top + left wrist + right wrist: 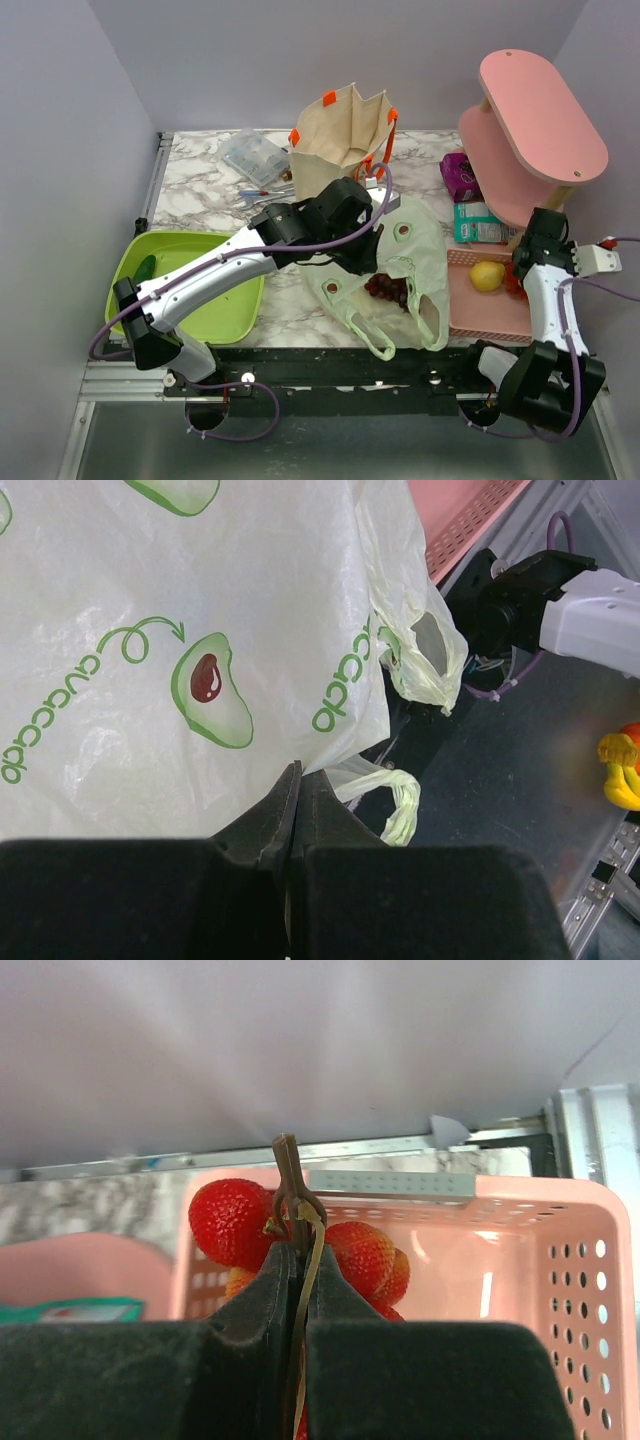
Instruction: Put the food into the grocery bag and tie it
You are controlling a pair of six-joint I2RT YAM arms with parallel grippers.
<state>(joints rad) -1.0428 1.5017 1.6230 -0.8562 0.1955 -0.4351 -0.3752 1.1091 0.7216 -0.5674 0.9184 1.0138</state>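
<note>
The light green avocado-print grocery bag (405, 270) lies in the middle of the table, with dark red grapes (388, 288) at its mouth. My left gripper (366, 262) is shut on the bag's edge; in the left wrist view the film (150, 670) spreads from the closed jaws (297, 780). My right gripper (519, 272) is shut on the stem (290, 1185) of the lychees (232, 1222), over the pink basket (490, 322). A yellow lemon (487, 275) lies in that basket. The sweet potato is out of view.
A stiff beige tote (345, 135) with orange handles stands at the back. A lime green bin (215, 305) is at the left, a pink two-tier shelf (535, 125) at the right, with packets (478, 222) under it. A clear box (254, 155) lies at the back left.
</note>
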